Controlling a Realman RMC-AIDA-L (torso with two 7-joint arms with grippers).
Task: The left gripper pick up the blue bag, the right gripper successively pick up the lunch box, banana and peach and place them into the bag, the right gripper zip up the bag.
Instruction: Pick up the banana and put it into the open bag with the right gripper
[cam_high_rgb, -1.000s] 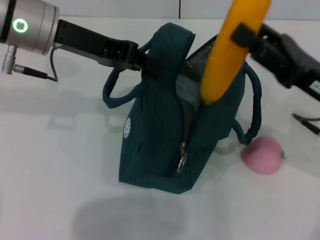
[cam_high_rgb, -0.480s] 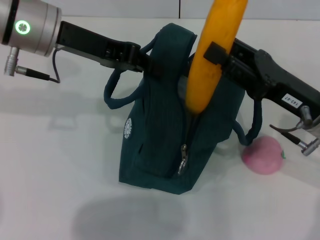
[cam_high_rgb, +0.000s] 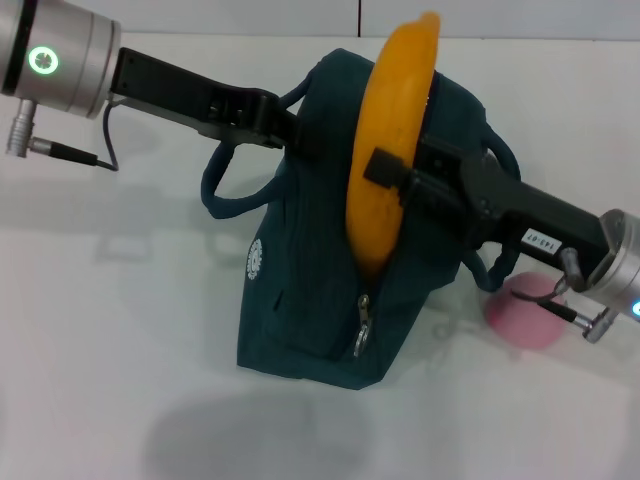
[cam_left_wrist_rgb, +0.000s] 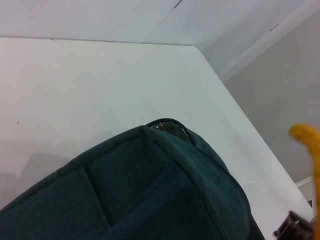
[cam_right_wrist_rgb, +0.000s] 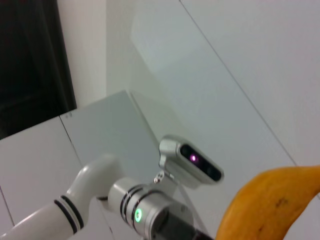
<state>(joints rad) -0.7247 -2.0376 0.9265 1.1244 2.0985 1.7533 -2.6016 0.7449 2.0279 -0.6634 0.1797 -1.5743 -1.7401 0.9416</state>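
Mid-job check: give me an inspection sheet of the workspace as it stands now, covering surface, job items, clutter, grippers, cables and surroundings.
Surface: white table, bare around the bag.
Blue bag: upright, top open, zipper undone.
Banana: held near vertical, lower end entering the bag's opening.
Peach: on the table to the bag's right, partly behind the right arm.
Lunch box: not seen.
Clutter: nothing seen.
Left gripper: shut on the bag's upper edge, holding it up.
Right gripper: shut on the banana's middle.
Cables: a black cable at the left wrist, thin ones at the right wrist.
Surroundings: pale wall panels behind the table.
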